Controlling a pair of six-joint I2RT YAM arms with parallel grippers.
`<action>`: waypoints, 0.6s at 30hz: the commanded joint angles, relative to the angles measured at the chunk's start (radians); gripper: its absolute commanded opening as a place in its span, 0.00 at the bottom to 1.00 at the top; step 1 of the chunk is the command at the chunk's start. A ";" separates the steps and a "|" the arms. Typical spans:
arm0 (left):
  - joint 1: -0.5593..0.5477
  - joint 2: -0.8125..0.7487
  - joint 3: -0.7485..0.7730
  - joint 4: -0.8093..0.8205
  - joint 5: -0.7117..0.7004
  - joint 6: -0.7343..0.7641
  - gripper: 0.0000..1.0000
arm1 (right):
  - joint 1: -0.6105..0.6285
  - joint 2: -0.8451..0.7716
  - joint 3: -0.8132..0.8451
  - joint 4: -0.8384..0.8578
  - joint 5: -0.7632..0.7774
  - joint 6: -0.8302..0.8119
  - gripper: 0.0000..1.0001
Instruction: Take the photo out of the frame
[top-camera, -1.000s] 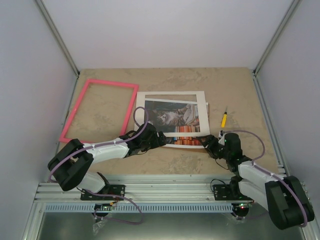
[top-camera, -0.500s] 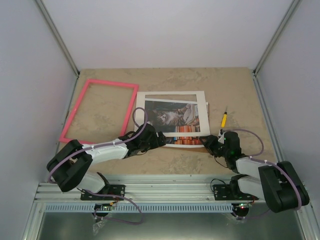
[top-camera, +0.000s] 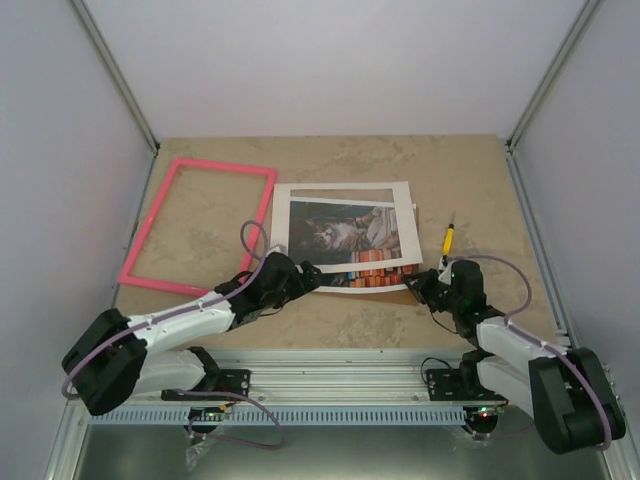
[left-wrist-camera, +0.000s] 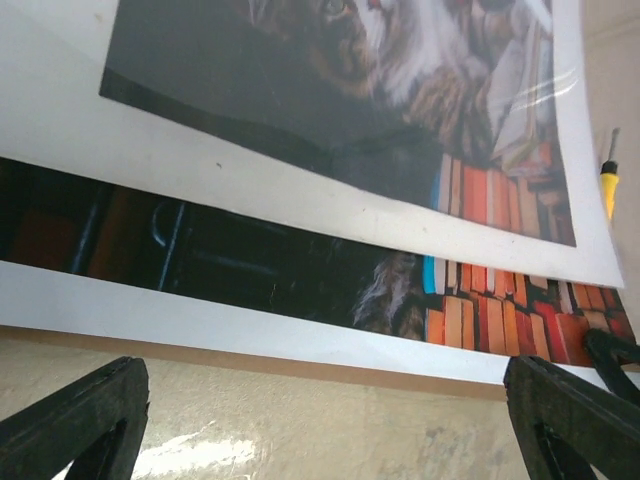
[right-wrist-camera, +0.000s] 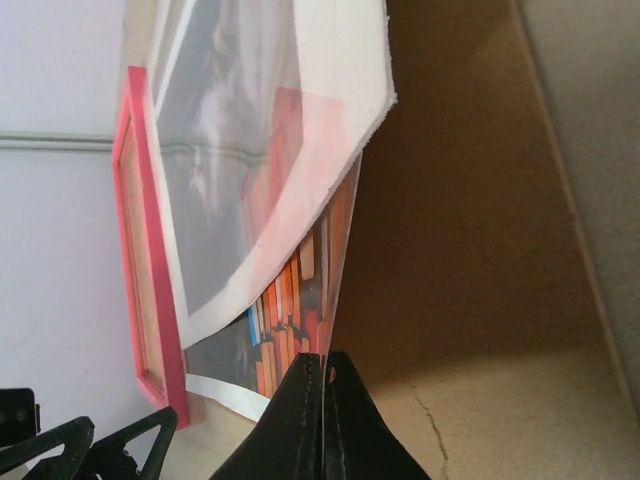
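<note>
At the bottom of the overhead view, both arm bases are seen bolted to a metal rail (top-camera: 330, 378). The left arm is stretched low from the lower left toward the centre. The left gripper (left-wrist-camera: 322, 385) is held just short of the near edge of the photo (left-wrist-camera: 300, 275), its jaws spread wide with nothing between them. The right arm is folded close to its base, and the right gripper (right-wrist-camera: 324, 368) is set at the photo's lower right corner, jaws pressed together. The photo's thin edge is seen running into their seam, so it appears pinched, though the contact itself is hidden by the fingertips.

Part of the photo is covered by a white mat (left-wrist-camera: 250, 180); only a lower strip and the part inside the mat's window are visible. A brown backing board (right-wrist-camera: 450, 250) is exposed beneath the lifted corner. Whether a clear sheet lies over the mat cannot be made out through the glare.

A yellow-handled screwdriver (top-camera: 449, 239) is laid right of the stack. The frame (top-camera: 222, 166) is laid flat at the upper left, just beside the mat, and the mottled tan surface (top-camera: 470, 180) is shown through its opening. The surface is enclosed by plain white walls (top-camera: 330, 60).
</note>
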 joint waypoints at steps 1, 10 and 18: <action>-0.003 -0.063 -0.016 -0.044 -0.061 -0.039 0.99 | -0.006 -0.063 0.029 -0.085 -0.007 0.012 0.01; -0.003 -0.176 -0.020 -0.122 -0.122 -0.054 0.99 | -0.006 -0.237 0.071 -0.261 -0.012 0.018 0.01; -0.003 -0.259 -0.025 -0.175 -0.151 -0.067 0.99 | -0.005 -0.367 0.138 -0.417 -0.012 0.015 0.00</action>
